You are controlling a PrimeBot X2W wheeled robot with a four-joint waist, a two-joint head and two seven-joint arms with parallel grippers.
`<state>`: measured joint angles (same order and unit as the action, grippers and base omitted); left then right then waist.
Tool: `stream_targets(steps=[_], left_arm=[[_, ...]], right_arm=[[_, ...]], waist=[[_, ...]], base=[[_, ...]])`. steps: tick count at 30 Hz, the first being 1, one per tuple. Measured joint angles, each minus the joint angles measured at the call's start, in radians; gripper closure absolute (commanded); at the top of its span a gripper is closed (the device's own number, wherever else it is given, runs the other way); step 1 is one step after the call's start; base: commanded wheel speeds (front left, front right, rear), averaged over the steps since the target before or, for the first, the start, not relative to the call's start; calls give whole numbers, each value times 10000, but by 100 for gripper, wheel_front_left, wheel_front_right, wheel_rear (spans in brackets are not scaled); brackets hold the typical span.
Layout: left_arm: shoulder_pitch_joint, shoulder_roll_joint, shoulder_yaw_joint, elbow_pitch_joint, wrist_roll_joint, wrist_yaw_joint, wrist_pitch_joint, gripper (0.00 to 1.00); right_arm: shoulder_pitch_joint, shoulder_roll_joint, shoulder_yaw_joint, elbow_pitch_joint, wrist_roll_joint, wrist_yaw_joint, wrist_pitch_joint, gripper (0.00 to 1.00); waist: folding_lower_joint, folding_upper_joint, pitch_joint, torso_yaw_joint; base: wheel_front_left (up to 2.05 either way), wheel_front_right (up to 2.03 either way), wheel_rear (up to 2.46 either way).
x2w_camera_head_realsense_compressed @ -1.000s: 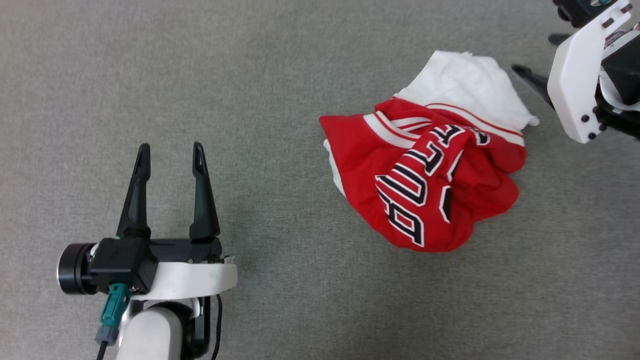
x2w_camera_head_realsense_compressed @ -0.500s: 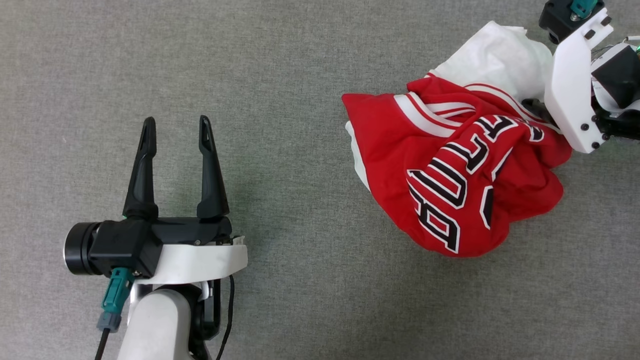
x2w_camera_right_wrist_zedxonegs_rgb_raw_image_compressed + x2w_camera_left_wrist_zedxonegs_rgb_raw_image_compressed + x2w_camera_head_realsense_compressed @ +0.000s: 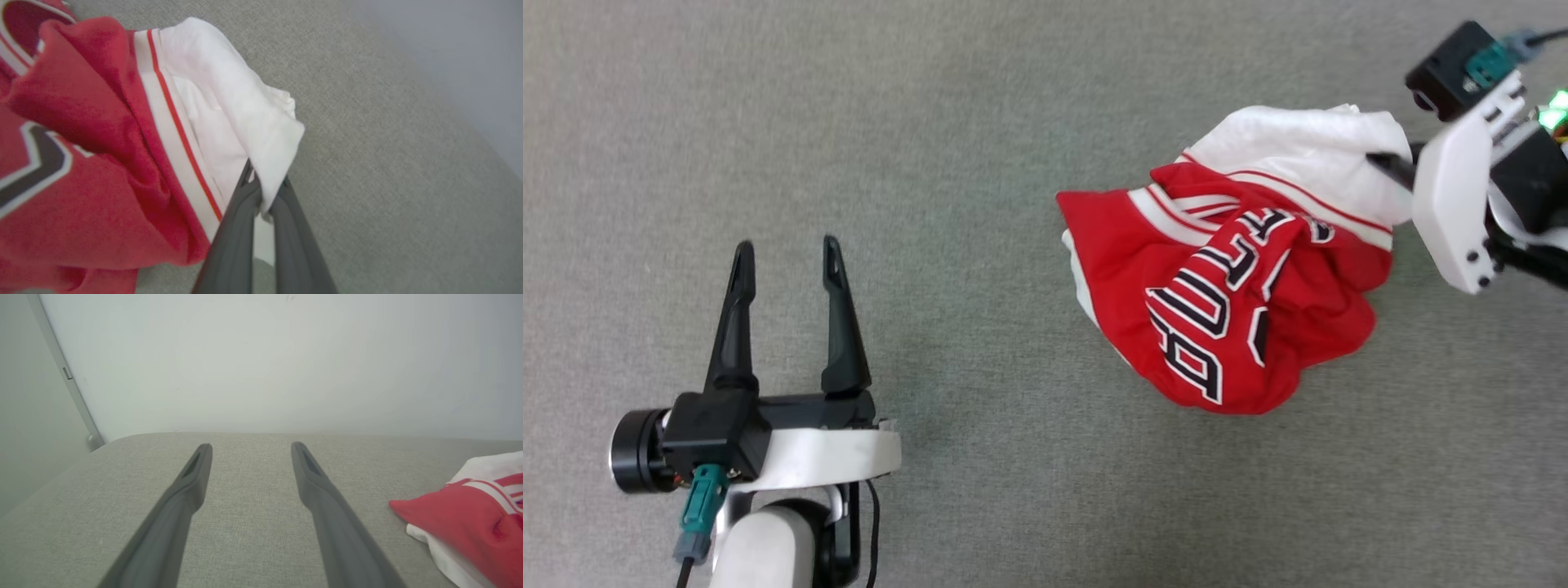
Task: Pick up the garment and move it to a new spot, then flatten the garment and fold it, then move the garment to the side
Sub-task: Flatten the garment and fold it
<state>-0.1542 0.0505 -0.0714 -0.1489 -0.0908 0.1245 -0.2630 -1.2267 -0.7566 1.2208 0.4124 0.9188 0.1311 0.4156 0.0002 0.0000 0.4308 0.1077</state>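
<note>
**A:** Which step was in hand?

**B:** The first one, the pick-up. The right gripper (image 3: 265,192) was seen pinched closed on the white sleeve (image 3: 245,110) of the garment (image 3: 1241,286). Only the sleeve's edge was caught.

**A:** Garment position?

**B:** It was bunched in a heap on the grey surface (image 3: 1013,122), at about 2 o'clock in the head view. The sleeve was at the heap's 1 o'clock, and the lettering was turned up toward 6 o'clock. Most of the bulk was judged to be resting on the surface, not lifted clear.

**A:** Left side?

**B:** The left gripper (image 3: 786,253) was parked at 8 o'clock with its fingers spread wide. Nothing was held, and it was well apart from the cloth.

**A:** Next move?

**B:** A lift and carry was probably called for. Height would be needed so the heap is cleared before any shift. The pinch was thin, so the sleeve could be lost if dragged rather than raised.
</note>
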Motion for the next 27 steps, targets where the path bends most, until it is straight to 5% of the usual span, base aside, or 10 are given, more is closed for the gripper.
stream_targets(steps=[8, 13, 19, 27], left_arm=[[799, 2, 368, -90, 165, 31, 0, 0], [1112, 0, 422, -77, 263, -13, 0, 0], [1281, 0, 439, -48, 341, -84, 0, 0], [1325, 2, 428, 84, 416, -119, 0, 0]], right_arm=[[1982, -1720, -529, -802, 516, 0, -1881, 100], [4153, -2249, -1264, -466, 1193, 0, -2792, 100], [6450, -2290, -2100, 376, 1434, 0, -3515, 100], [8041, -1455, -3035, 1379, 1801, 0, -3722, 100]], waist=[[-1, 0, -1078, -564], [-1, 0, -1511, -907], [-2, 0, -1751, -1120], [-2, 0, -1835, -1141]], base=[[0, 0, 0], [0, 0, 0], [0, 0, 0], [0, 0, 0]])
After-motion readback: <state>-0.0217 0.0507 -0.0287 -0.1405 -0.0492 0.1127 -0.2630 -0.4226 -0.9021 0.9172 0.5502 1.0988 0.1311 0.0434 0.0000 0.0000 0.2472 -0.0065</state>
